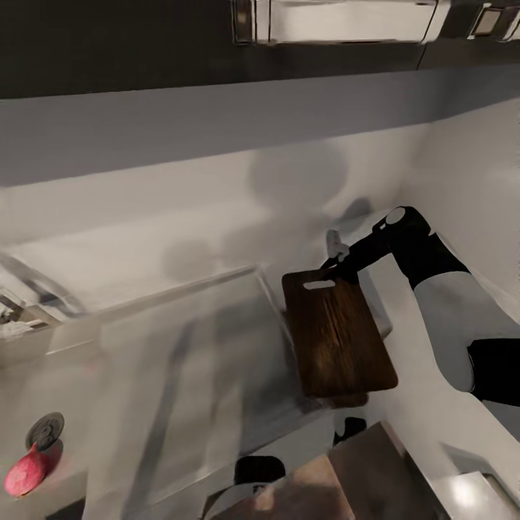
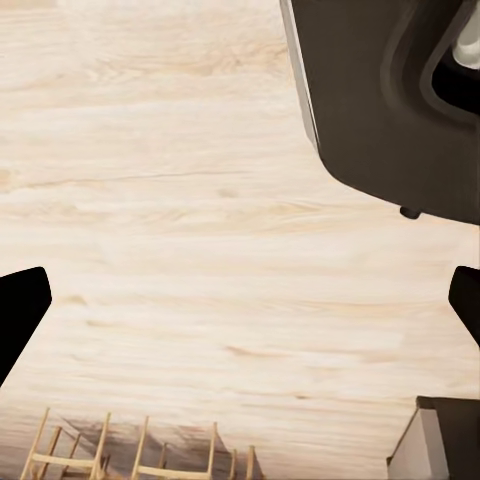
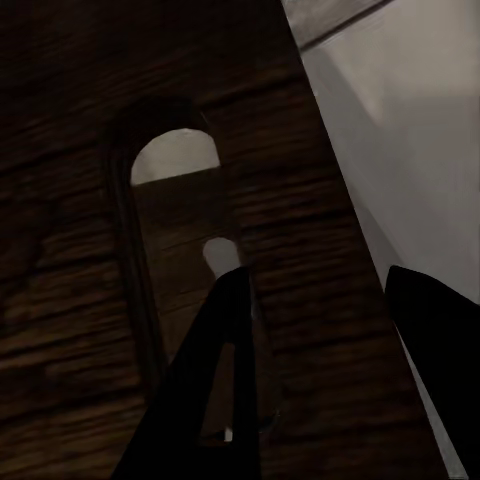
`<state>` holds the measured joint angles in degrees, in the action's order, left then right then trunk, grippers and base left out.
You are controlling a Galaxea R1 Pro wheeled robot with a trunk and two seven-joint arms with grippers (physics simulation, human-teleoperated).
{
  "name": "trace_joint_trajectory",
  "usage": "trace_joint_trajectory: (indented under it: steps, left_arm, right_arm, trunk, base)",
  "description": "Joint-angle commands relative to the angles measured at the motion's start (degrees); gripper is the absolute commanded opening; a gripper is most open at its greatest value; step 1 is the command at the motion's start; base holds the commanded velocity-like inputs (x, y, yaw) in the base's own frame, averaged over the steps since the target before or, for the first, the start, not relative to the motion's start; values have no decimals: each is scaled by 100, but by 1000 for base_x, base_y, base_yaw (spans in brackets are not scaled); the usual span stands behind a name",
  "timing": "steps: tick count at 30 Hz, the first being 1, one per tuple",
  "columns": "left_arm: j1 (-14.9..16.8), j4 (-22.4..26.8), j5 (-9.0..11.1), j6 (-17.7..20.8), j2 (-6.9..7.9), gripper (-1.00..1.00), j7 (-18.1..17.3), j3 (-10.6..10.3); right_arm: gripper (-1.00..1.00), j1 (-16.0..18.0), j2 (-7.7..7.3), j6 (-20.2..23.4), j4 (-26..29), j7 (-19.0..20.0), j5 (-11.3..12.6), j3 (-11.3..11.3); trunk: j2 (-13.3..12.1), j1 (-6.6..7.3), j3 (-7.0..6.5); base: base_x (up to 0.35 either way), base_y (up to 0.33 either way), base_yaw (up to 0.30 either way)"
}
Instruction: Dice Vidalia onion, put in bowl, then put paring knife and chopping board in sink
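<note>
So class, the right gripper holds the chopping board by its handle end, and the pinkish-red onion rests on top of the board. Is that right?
Not quite. The right gripper does hold the chopping board at its handle end, but the onion is not on it. The head view shows the onion lying in the sink beside the round drain, well apart from the board.

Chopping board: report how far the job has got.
Nothing looks finished. The onion sits whole beside the drain in the sink, not diced. In hand: the right claw grips the chopping board at its handle end, over the sink's edge. Dicing, filling the bowl and sinking the tools remain.
</note>
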<state>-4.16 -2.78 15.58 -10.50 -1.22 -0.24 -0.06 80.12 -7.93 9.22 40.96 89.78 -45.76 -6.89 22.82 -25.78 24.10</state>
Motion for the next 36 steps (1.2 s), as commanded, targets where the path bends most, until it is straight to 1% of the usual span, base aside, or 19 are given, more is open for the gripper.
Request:
trace_joint_trajectory:
  steps: [1,4,8,10,11,13,14,17,18,19,20,22,23,25,28,31,34,35,36]
  left_arm:
    - [3,-11,24,-31,-1,100,-2,-2]
    - [3,-12,24,-31,-1,100,-2,-2]
    - [3,-12,25,-31,-1,100,-8,-2]
    - [3,-12,27,-31,-1,100,-10,-2]
    - [3,-12,30,-31,-1,100,-11,-2]
    - [3,-15,32,-31,-1,100,-11,-2]
    - [3,-17,32,-33,-1,100,-11,-2]
    - [3,-28,33,-38,-1,100,-10,-2]
    - [3,-32,33,-39,-1,100,-11,-2]
    - [3,-35,33,-41,-1,100,-11,-2]
    - [3,-36,33,-50,-1,100,-11,-2]
    - [3,-52,36,-160,-1,100,-8,-2]
    - [3,-76,38,-270,-1,100,-7,-2]
    - [3,-116,40,-447,-1,100,-5,-2]
    - [3,-134,41,-546,-1,100,-3,-2]
    - [3,-135,41,-576,-7,100,-3,-2]
    - [3,-131,42,-589,-9,100,-3,-2]
    - [3,-128,42,-592,-10,100,-3,-2]
    - [3,-123,42,-593,-14,100,-2,-2]
  right_arm:
    - [-100,4,-3,163,3,17,-4,-16]
    - [-100,4,-5,664,1,-12,3,31]
    - [-100,4,1,1005,2,-58,5,209]
    - [-100,4,8,1219,6,-149,0,278]
    - [-100,4,12,1544,22,-325,-6,305]
    - [-100,4,10,1928,43,-590,-10,319]
    - [-100,4,10,2072,48,-742,-9,323]
    - [-100,4,26,2361,49,-1354,14,343]
    - [-100,4,30,2449,46,-1540,39,383]
    - [-100,4,37,2601,41,-1790,117,548]
    - [-100,4,40,2654,40,-1867,151,632]
    - [-100,4,77,2807,30,-2181,277,1015]
    - [-100,4,127,2847,24,-2368,314,1152]
    - [-100,4,230,2889,6,-2675,358,1299]
    - [-100,4,295,2903,-102,-2898,389,1381]
    - [-100,4,338,2902,-176,-2994,475,1432]
    - [-100,4,472,2910,-206,-3032,794,1491]
    - [-100,4,540,2915,-217,-3043,963,1506]
    - [-100,4,574,2917,-232,-3046,1026,1510]
  trunk:
    - [10,0,8]
    - [10,0,8]
    - [10,0,8]
    - [10,0,8]
    - [10,0,8]
    - [10,0,8]
    - [10,0,8]
    - [10,0,8]
    - [10,0,8]
    - [10,0,8]
    - [10,0,8]
    - [10,0,8]
    - [10,0,8]
    - [10,0,8]
    - [10,0,8]
    - [10,0,8]
    - [10,0,8]
    - [10,0,8]
    - [10,0,8]
  base:
    - [-301,107,0]
    - [-301,112,0]
    - [-301,134,0]
    - [-299,154,0]
    - [-287,176,0]
    - [-282,185,0]
    - [-279,190,0]
    - [-277,193,0]
    - [-276,194,0]
    - [-276,195,0]
    - [-276,195,0]
    - [-275,195,0]
    - [-249,176,0]
    - [-141,99,0]
    - [-48,34,0]
    - [-14,10,0]
    - [-4,3,0]
    - [-1,1,0]
    - [0,0,0]
